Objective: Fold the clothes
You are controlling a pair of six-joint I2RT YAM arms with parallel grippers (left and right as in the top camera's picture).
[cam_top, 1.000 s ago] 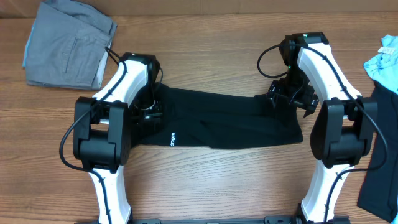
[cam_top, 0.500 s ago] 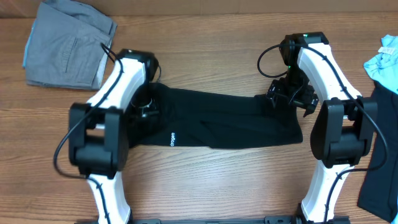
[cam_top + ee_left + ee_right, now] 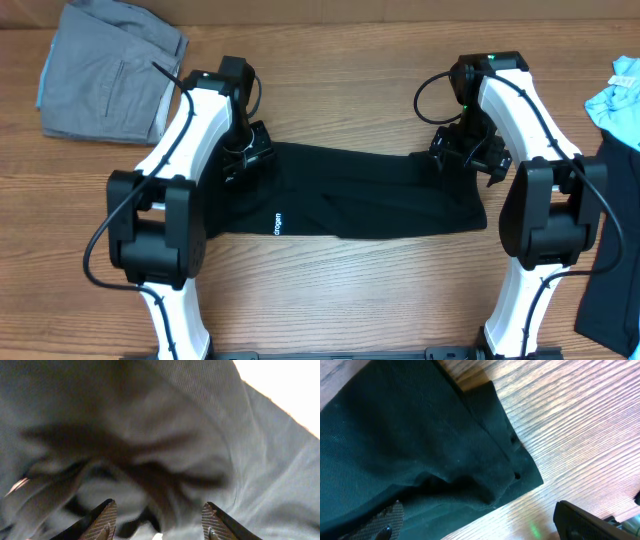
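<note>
A black garment lies flat across the middle of the wooden table, folded into a long strip with a small white logo. My left gripper is open over the garment's left end; in the left wrist view its fingers are spread with rumpled dark cloth close below them. My right gripper is open at the garment's upper right corner; in the right wrist view its fingers straddle the cloth's edge, one over cloth and one over bare wood.
Folded grey shorts lie at the back left. A light blue garment and a dark garment lie at the right edge. Bare wood runs in front of the black garment.
My left arm has moved toward the back, from over the garment's left end to its upper left edge. The right arm and the garment have not moved.
</note>
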